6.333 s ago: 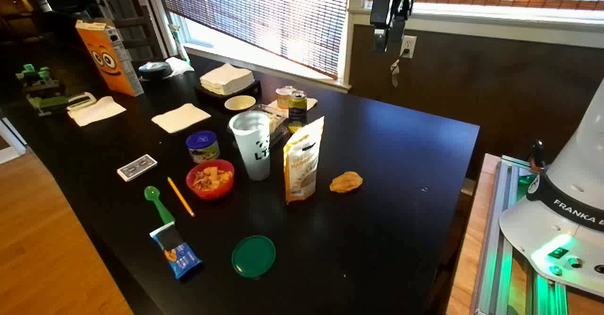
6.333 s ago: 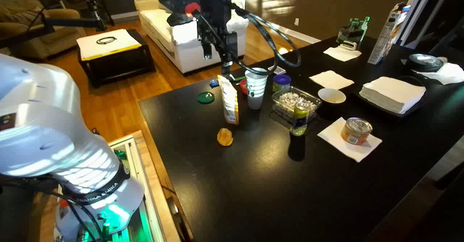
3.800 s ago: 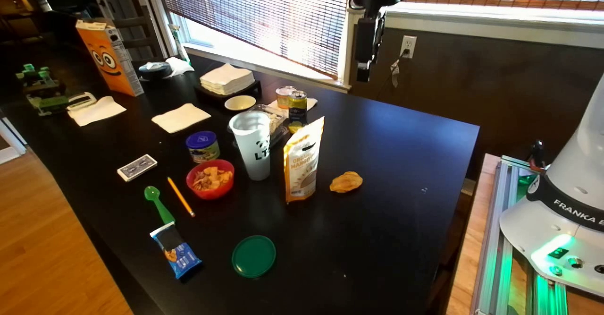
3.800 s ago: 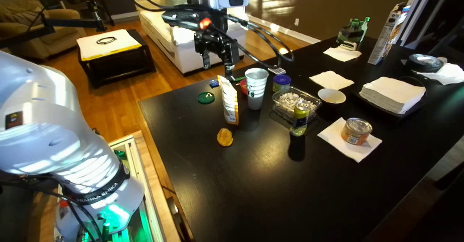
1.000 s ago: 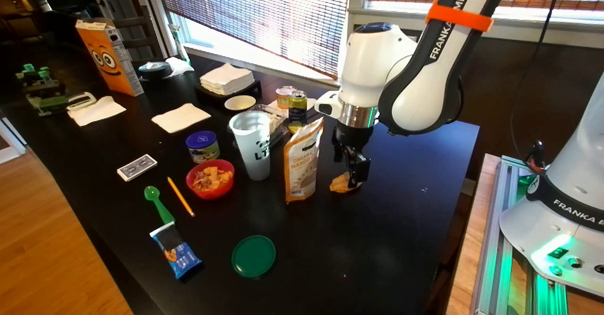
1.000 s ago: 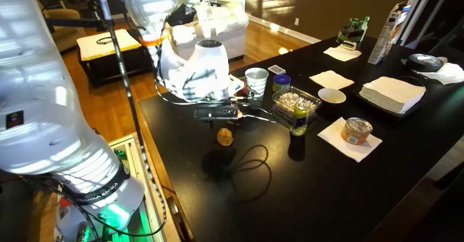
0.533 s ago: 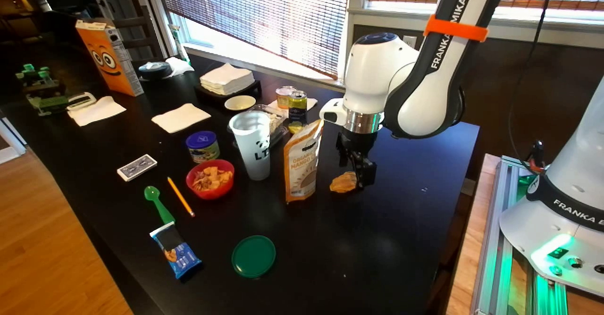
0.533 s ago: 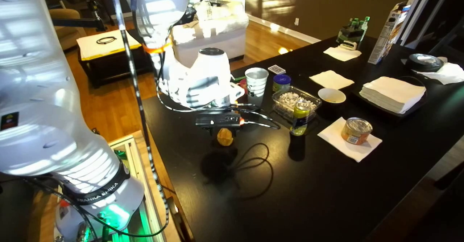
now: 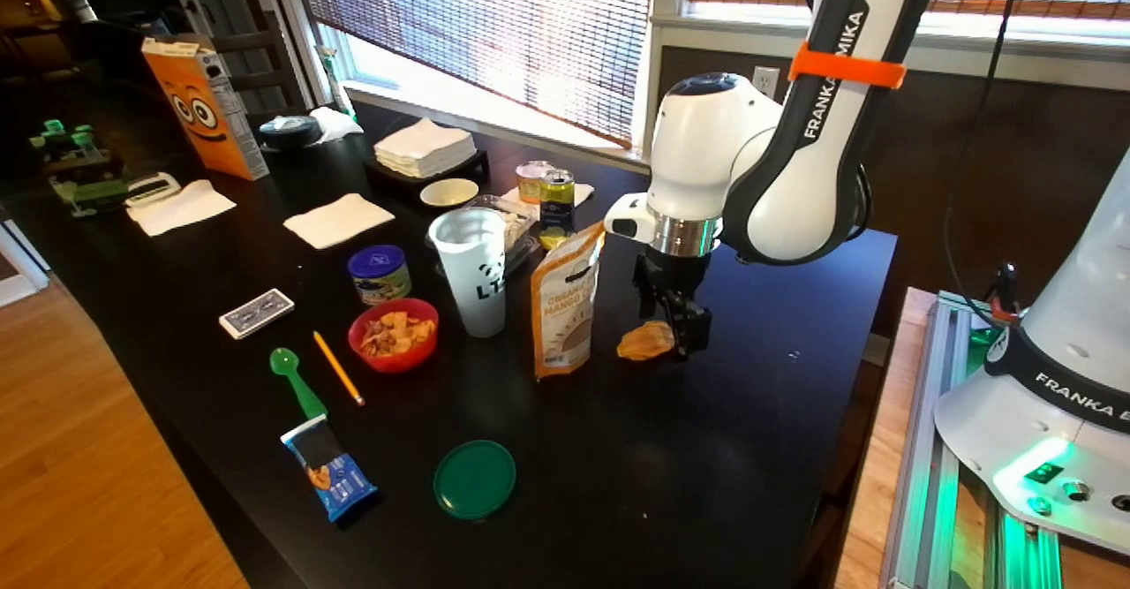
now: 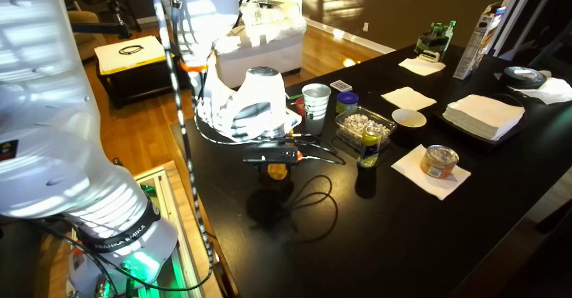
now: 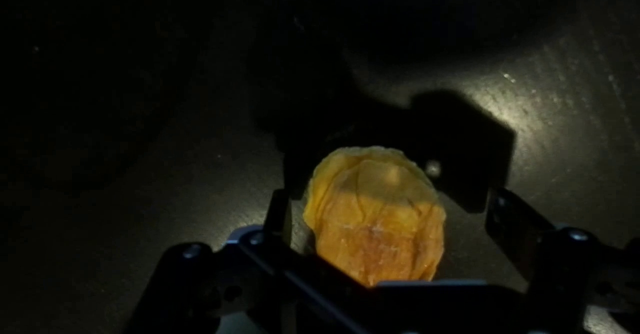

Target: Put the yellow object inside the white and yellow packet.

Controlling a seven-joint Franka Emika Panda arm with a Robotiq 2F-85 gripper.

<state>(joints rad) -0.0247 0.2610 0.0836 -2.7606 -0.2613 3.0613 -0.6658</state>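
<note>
Your pincer (image 11: 390, 216) is standing wide, fingers (image 11: 276, 216) waiting at both sides of yellow piece (image 11: 375, 216), holding nothing. Piece is lying on dark counter (image 9: 750, 483), near white and yellow packet (image 9: 562, 315), which is standing upright. I am judging only your approach as done; closing, lifting and inserting are remaining. Whether packet is gaping at top is not showing clearly. Counter is also carrying cup (image 9: 472, 280), red bowl (image 9: 390, 366), green lid (image 9: 475, 480); beyond, window blind (image 9: 494, 33) is glowing; wooden floor (image 9: 79, 377) is showing alongside.
</note>
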